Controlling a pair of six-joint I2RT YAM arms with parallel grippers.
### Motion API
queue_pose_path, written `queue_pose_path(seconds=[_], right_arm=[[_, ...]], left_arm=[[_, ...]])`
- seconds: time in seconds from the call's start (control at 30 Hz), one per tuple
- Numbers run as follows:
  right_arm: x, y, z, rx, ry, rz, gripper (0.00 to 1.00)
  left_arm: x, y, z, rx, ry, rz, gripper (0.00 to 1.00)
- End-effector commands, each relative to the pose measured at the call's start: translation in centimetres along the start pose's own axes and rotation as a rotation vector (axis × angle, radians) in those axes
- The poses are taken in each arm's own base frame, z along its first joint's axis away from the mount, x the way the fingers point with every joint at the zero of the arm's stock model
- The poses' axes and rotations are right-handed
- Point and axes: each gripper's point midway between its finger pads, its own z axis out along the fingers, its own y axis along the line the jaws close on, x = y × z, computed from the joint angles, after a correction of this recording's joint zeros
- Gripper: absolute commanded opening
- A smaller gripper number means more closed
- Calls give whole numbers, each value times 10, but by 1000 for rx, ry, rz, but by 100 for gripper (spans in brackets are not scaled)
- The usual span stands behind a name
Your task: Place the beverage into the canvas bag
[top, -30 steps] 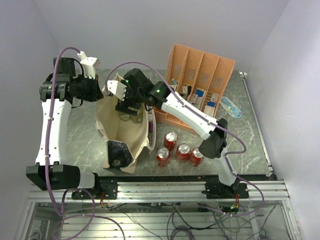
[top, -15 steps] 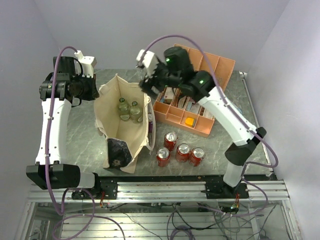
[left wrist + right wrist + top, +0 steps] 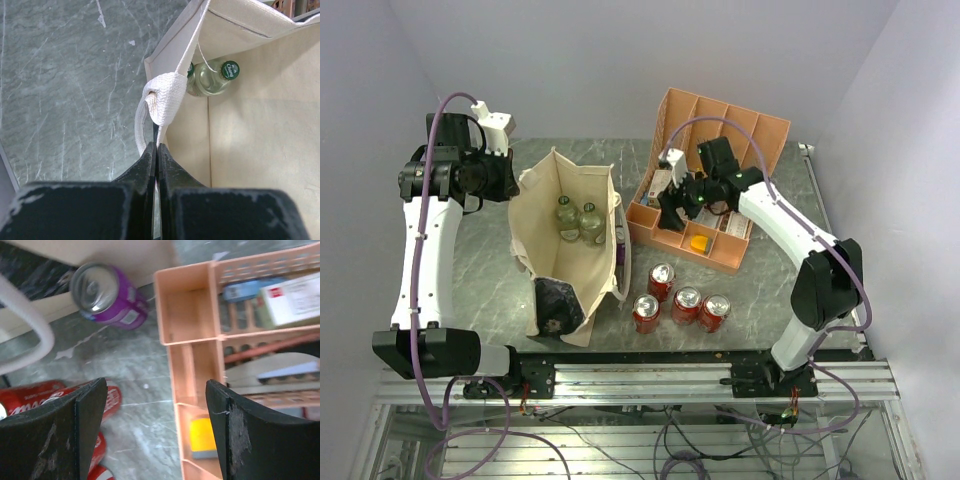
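Two beverage bottles (image 3: 215,80) stood inside the canvas bag (image 3: 250,125), one nearly hidden from my wrist camera behind its handle (image 3: 162,97), which my left end effector (image 3: 156,150) pinched shut; my right end effector (image 3: 156,385) gaped wide right of the bag.

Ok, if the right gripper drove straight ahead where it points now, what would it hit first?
Probably bare marble tabletop, right beside the orange organizer's wall; the right gripper is open over that spot. The purple can lies off-line, though depth is unclear.

Red cans (image 3: 35,391) cut off, btm-left edge.
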Motion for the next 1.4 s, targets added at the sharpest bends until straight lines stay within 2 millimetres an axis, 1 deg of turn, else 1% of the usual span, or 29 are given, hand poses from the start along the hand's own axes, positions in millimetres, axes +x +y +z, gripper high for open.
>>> queue_pose_path(seconds=[0.0, 0.03, 0.2, 0.23, 0.27, 0.4, 0.53, 0.63, 0.8, 0.93, 1.23, 1.37], right_arm=[[-26, 32, 1, -141, -170, -133, 84], [-24, 35, 6, -154, -176, -143, 87], [-23, 40, 31, -181, -190, -223, 94], [-21, 37, 35, -176, -188, -244, 94], [-21, 45, 42, -183, -189, -280, 94], [-16, 46, 57, -187, -181, -373, 94], [-14, 48, 69, -216, -175, -427, 93], [-11, 54, 76, -243, -176, -461, 93], [-7, 71, 87, -295, -186, -484, 93], [-11, 87, 98, -315, -210, -498, 93], [-9, 96, 121, -343, -203, -481, 93], [0, 95, 128, -345, -178, -467, 93]], left_arm=[[-13, -5, -10, 25, -53, 28, 7], [-13, -5, -9, 28, -53, 29, 7], [-11, -7, -7, 46, -47, 28, 7], [-11, -7, -7, 47, -47, 28, 7], [-11, -8, -6, 48, -47, 30, 7], [-13, -7, -6, 50, -48, 32, 7], [-13, -7, -5, 50, -45, 32, 7], [-13, -6, -4, 46, -43, 34, 7], [-10, -4, -3, 42, -31, 37, 7], [-6, -4, 0, 46, -14, 36, 7], [-4, -5, 1, 53, -10, 34, 7], [-5, -5, 1, 56, -11, 34, 7]])
